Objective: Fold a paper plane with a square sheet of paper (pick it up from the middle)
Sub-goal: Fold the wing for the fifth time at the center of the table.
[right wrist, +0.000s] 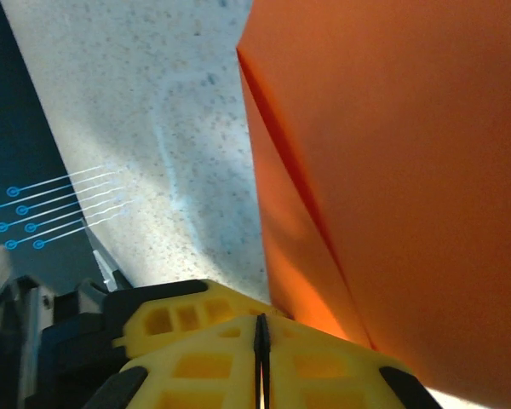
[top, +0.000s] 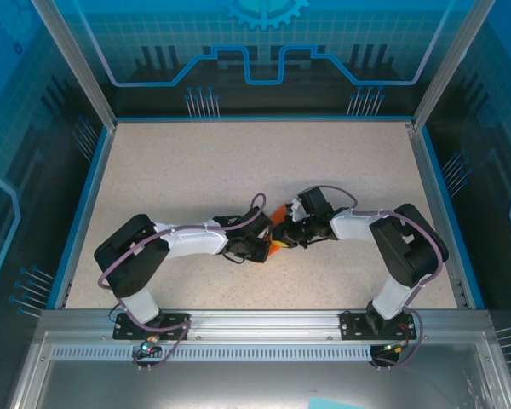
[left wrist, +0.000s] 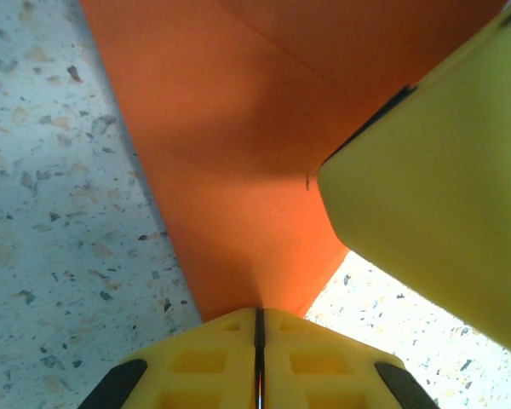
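The orange paper plane (top: pixel 277 247) lies folded on the speckled table, near the middle, between my two grippers. In the left wrist view the paper plane (left wrist: pixel 238 128) spreads out from a corner at the tips of my left gripper (left wrist: pixel 259 311), whose yellow jaws are shut on it. A yellow finger of the right gripper (left wrist: pixel 434 196) overlaps the sheet from the right. In the right wrist view the paper plane (right wrist: pixel 392 170) rises on the right, and its lower edge meets the tips of my right gripper (right wrist: pixel 260 317), which is almost shut. The two grippers (top: pixel 264 247) (top: pixel 283 232) nearly touch.
The speckled tabletop (top: pixel 238 162) is framed by a blue rim (top: pixel 83 213) and aluminium posts (top: pixel 72 60). Both arm bases (top: pixel 149 324) (top: pixel 379 324) sit at the near edge. The left gripper's yellow body (right wrist: pixel 162 319) stands close beside the right fingers.
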You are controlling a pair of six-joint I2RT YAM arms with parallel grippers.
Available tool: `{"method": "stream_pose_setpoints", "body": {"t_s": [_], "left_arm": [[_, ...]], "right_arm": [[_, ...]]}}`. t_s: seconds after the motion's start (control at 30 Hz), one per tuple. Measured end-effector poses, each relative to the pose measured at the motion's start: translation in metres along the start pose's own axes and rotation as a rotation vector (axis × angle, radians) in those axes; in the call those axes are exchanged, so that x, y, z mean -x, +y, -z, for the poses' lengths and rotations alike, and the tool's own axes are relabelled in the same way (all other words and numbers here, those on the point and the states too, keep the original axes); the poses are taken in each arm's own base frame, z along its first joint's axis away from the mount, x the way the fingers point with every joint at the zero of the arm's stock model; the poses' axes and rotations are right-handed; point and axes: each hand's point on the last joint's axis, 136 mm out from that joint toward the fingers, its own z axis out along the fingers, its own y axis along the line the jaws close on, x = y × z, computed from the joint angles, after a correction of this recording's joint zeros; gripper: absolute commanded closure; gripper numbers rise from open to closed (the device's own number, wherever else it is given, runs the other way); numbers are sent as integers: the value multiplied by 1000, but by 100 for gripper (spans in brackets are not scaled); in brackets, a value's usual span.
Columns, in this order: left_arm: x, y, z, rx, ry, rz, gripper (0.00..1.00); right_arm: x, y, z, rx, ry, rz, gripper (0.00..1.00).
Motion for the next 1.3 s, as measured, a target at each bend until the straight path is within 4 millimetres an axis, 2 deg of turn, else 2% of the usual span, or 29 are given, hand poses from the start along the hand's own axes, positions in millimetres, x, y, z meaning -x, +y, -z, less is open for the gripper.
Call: {"method": "stream_pose_setpoints", "body": {"t_s": [0.17,0.3,0.5,0.63,0.77,0.87,1.3], "left_arm": [[0,-3,0,-14,3,0,88],[2,-6,4,-28,-4,1,82],[16,-10,27,-65,-68,35,71],[27,2,36,-75,-99,121,66],[23,20,30,-70,-87,215,65],[22,25,24,-95,-96,266,64],[40,16,1,-247,-134,346,67]], "right_arm": [[2,-10,-3,-35,-10,5,89],[1,-21,-5,-75,-11,8,89],[-1,-31,-4,-121,-8,39,90],[0,-31,-4,-125,-8,58,90],[-1,-31,-4,-125,-7,68,92],[-1,-32,-4,-121,-8,75,95],[-1,-32,-4,-99,-15,87,99]]}}
